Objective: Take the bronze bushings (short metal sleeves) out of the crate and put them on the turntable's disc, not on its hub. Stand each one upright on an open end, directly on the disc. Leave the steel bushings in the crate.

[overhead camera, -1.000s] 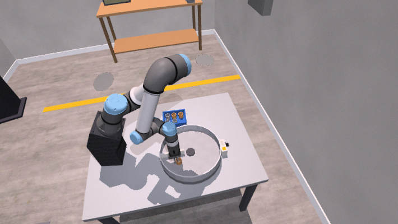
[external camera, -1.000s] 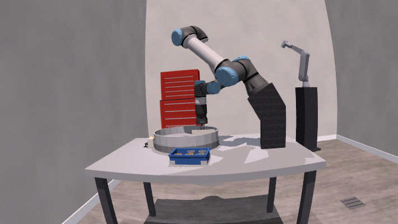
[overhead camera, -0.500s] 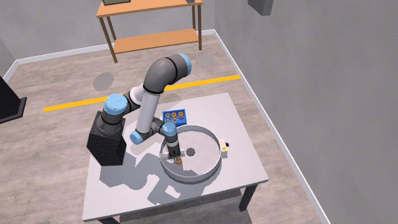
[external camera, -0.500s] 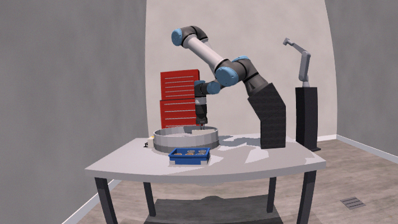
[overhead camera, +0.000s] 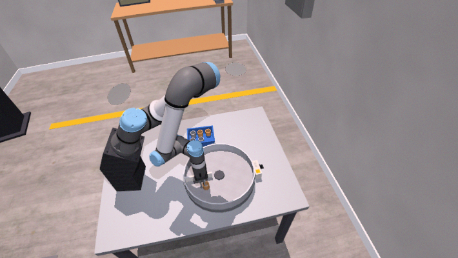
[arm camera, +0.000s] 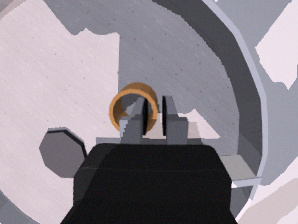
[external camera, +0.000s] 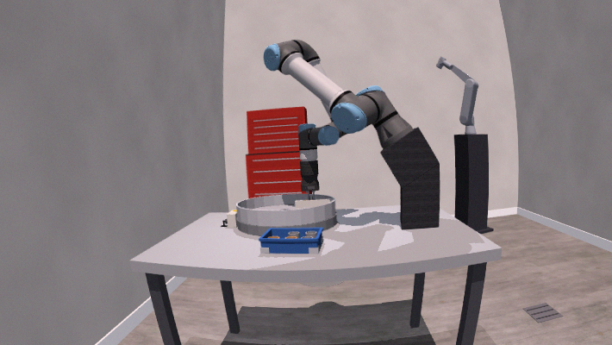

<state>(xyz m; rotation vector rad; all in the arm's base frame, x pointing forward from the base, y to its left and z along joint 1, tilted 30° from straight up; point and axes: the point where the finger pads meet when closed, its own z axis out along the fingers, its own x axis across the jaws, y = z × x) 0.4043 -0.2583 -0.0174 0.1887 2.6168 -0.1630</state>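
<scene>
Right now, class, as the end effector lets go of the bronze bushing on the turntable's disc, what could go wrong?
1. One finger appears to sit inside the bronze bushing, pinching its wall; lifting before opening further may drag or tip it.
2. The hub lies close by; a knocked bushing could roll against it.
3. Steel bushings share the crate with bronze; the next pick could take the wrong one.

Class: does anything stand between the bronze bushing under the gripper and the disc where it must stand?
Nothing visible does. The bushing seems to stand upright on the disc already, apart from the hub; one finger of the gripper reaches inside it.
</scene>
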